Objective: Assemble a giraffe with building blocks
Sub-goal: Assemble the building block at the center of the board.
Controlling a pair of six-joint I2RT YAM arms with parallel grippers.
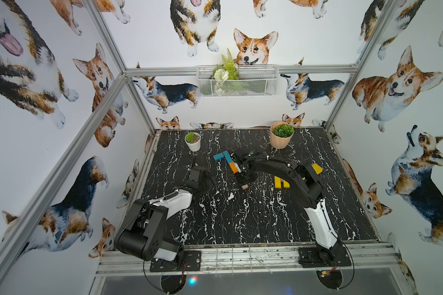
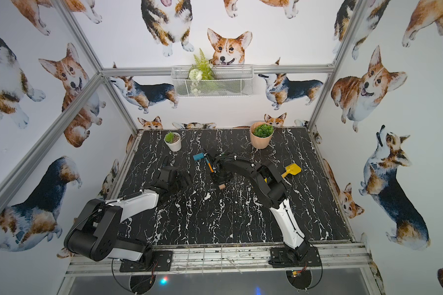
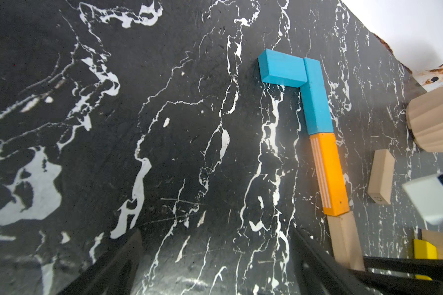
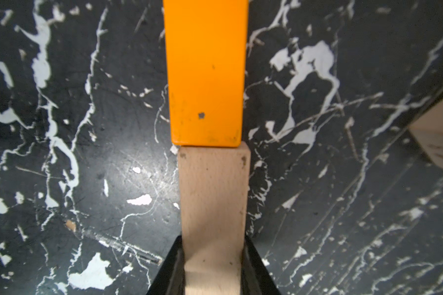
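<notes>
Tan bare wood, square-edged and matte: the tan plank (image 4: 212,194) meets the glossy orange plank (image 4: 205,74) end to end on the marbled tabletop (image 4: 87,153), slightly offset. Our right gripper (image 4: 212,245) clamps its sides; we should square it flush before releasing. Our left gripper (image 3: 216,231) hangs with fingers apart, empty.

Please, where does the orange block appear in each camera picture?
Top view: orange block near picture centre, beside the right arm.
Top view: orange block, same spot, mostly hidden.
Left wrist: orange block between teal block and tan block.
Right wrist: orange block abutting the tan block.
Shared landmark: that tan block, held by the right gripper.
</notes>
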